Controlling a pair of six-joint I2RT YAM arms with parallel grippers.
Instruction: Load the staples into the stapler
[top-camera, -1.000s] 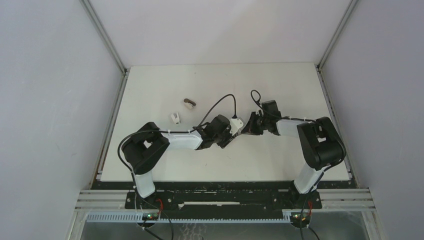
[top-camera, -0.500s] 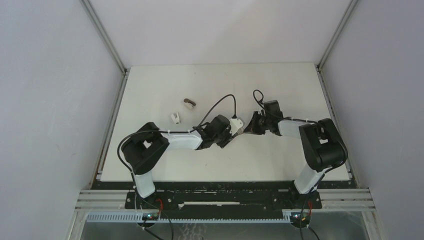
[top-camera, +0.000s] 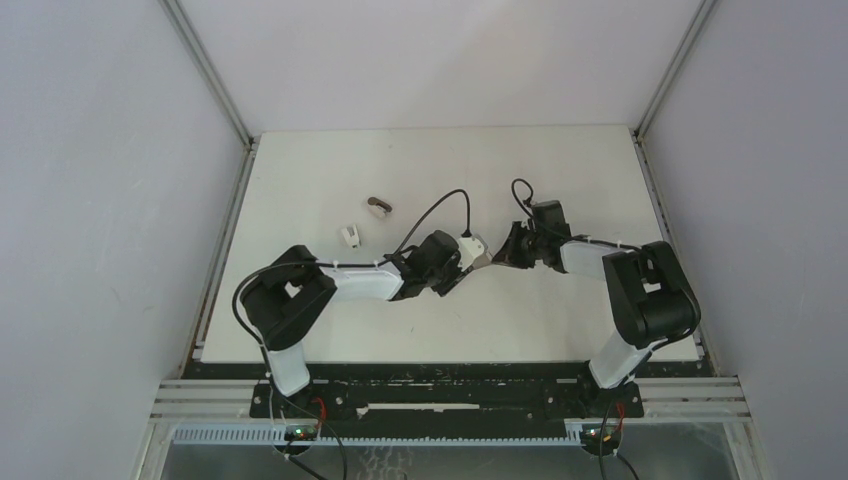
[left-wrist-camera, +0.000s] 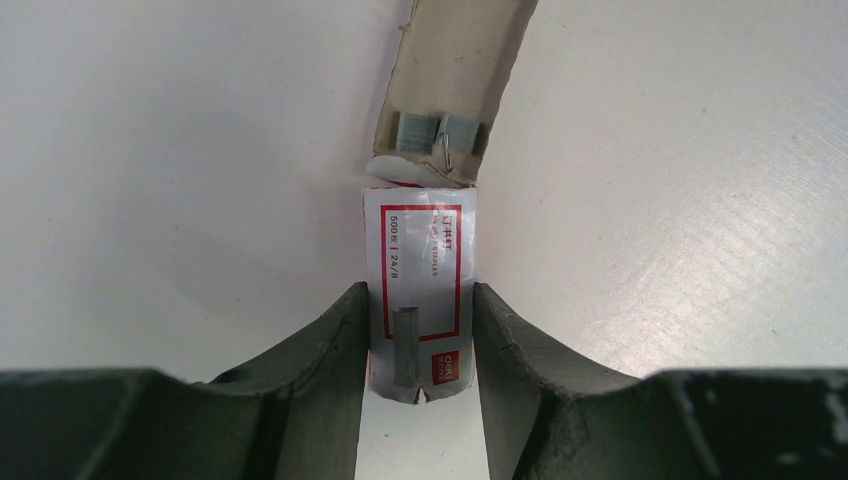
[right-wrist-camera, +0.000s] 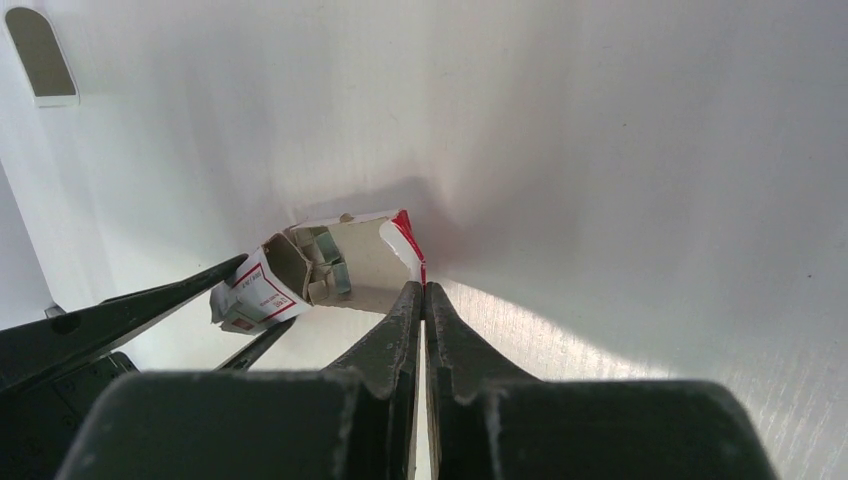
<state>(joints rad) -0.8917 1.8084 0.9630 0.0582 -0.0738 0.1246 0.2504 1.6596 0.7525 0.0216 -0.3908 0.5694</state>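
The staples box (left-wrist-camera: 420, 270), white label with a red border, sits clamped between my left gripper's (left-wrist-camera: 418, 335) fingers. Beyond the label, its brown cardboard part (left-wrist-camera: 455, 60) stands opened out, with grey staple strips (left-wrist-camera: 435, 135) showing inside. My right gripper (right-wrist-camera: 422, 290) is shut, its tips pinching the red-edged flap (right-wrist-camera: 405, 245) of the same box (right-wrist-camera: 300, 270). In the top view both grippers meet mid-table, left (top-camera: 478, 252) and right (top-camera: 505, 252). I cannot tell which item is the stapler.
A small white item (top-camera: 350, 235) and a dark brown item (top-camera: 378, 207) lie on the white table (top-camera: 560, 160) left of the grippers. The right wrist view shows a rounded white and grey item (right-wrist-camera: 40, 50) at top left. Walls enclose the table.
My right arm has drifted slightly to the right with the flap in its tips. My left arm and the box it holds have stayed put.
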